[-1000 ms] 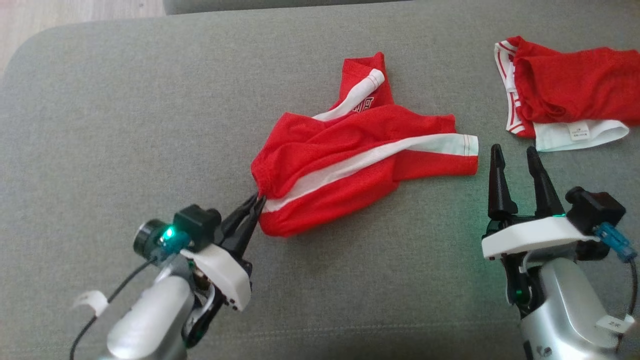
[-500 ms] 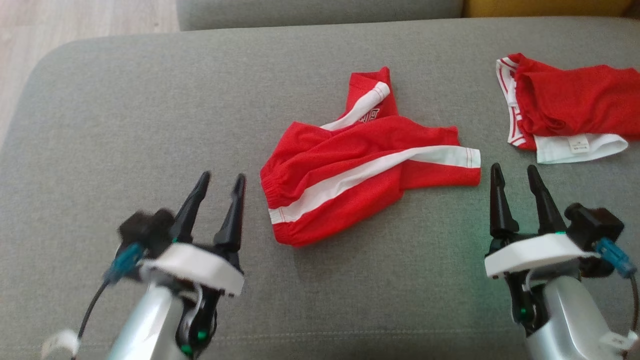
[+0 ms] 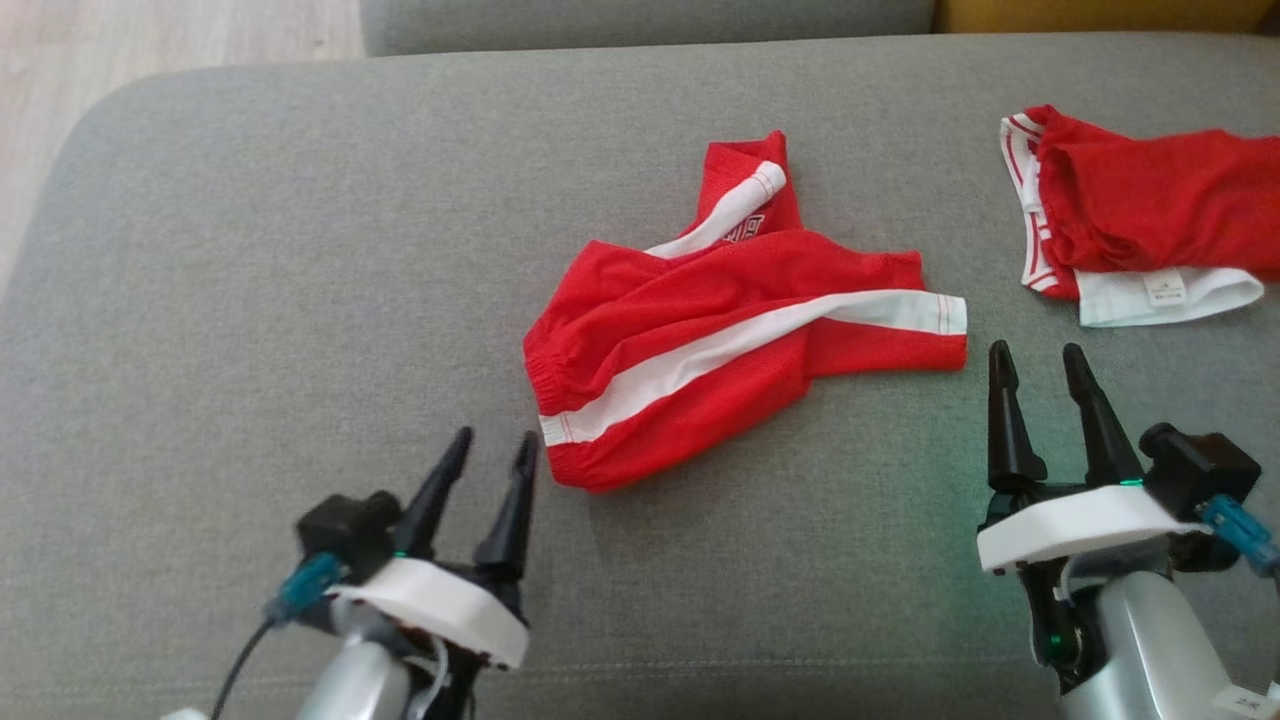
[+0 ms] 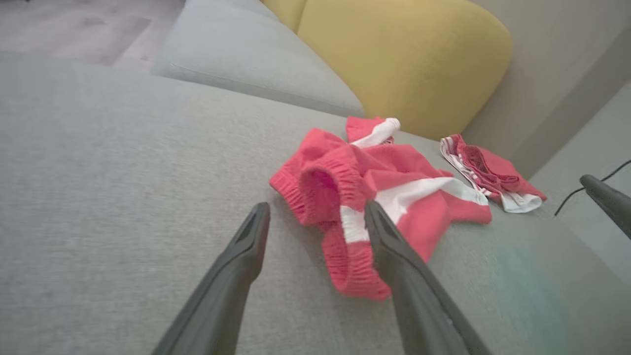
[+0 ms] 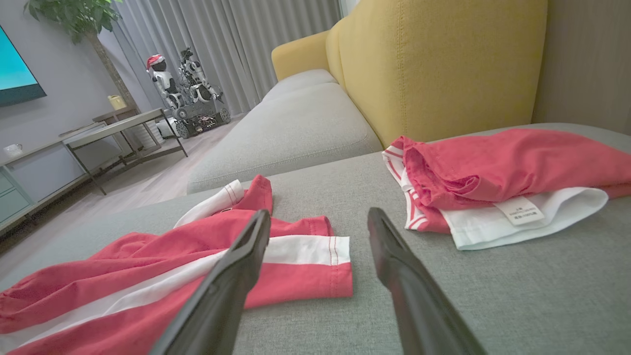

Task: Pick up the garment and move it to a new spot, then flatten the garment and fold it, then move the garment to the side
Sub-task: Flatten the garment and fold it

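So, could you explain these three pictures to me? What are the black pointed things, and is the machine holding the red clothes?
It is a wheeled robot with two arms. The view from above comes from a camera on its head. The black pointed pairs are its hands: the left gripper and the right gripper. The other two pictures come from a camera on each wrist, looking along that gripper. On the grey sofa cushion lie crumpled red shorts with a white stripe and, farther right, a second red garment with a white label. Both grippers are open and hold nothing.
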You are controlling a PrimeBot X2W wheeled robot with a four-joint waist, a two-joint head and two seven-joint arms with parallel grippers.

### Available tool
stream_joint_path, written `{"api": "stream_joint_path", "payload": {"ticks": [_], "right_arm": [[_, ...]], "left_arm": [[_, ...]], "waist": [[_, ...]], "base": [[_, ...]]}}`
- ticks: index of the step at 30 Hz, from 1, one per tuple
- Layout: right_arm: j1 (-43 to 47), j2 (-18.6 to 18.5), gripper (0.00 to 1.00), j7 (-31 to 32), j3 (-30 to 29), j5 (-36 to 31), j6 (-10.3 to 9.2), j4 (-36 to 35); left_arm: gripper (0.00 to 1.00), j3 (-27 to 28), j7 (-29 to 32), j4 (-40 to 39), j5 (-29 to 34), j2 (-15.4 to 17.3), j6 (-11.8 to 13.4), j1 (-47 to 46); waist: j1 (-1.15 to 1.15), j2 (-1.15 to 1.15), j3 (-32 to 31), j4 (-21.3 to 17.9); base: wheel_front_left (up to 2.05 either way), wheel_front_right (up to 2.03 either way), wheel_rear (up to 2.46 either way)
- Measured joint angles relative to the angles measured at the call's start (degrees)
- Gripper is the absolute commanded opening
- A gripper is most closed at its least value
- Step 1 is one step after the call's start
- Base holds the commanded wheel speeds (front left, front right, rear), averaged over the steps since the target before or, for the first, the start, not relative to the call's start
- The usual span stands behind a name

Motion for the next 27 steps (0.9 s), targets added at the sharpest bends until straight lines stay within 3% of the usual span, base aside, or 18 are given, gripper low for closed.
{"api": "stream_joint_path", "payload": {"ticks": [12, 13, 14, 15, 21, 27], "right_arm": [[-0.34, 0.02, 1.00, -0.04, 0.62, 0.21, 0.00, 0.25], [-0.44, 0.02, 1.00, -0.10, 0.62, 0.33, 0.00, 0.31], [-0.51, 0.02, 1.00, -0.10, 0.62, 0.45, 0.00, 0.33], [-0.52, 0.02, 1.00, -0.11, 0.62, 0.44, 0.00, 0.36], [-1.07, 0.02, 1.00, -0.14, 0.52, 0.45, 0.00, 1.60], [-7.27, 0.01, 1.00, 4.53, 0.55, 2.78, 0.00, 6.12]], "left_arm": [[1.00, -5.16, 0.00, 7.58, -1.20, 0.52, -0.21, -6.56], [0.72, -5.44, 0.00, 7.88, -1.47, 0.58, -0.21, -6.86], [0.26, -5.79, 0.00, 8.10, -1.81, 0.69, -0.21, -7.08], [0.00, -6.22, 0.00, 8.21, -2.22, 0.83, -0.21, -7.25], [0.00, -6.59, 0.00, 6.57, -3.02, 1.32, -0.21, -7.98], [0.00, -7.10, 0.00, 4.70, -3.01, 1.67, -0.22, -8.77]], "waist": [[0.00, 0.00, 1.62, -2.37], [0.00, 0.00, 1.75, -2.48], [0.00, 0.00, 1.89, -2.56], [0.00, 0.00, 2.04, -2.62], [0.00, 0.00, 3.12, -2.33], [0.00, 0.00, 4.52, -1.43]], "base": [[0.00, 0.00, 0.00], [0.00, 0.00, 0.00], [0.00, 0.00, 0.00], [0.00, 0.00, 0.00], [0.00, 0.00, 0.00], [0.00, 0.00, 0.00]]}}
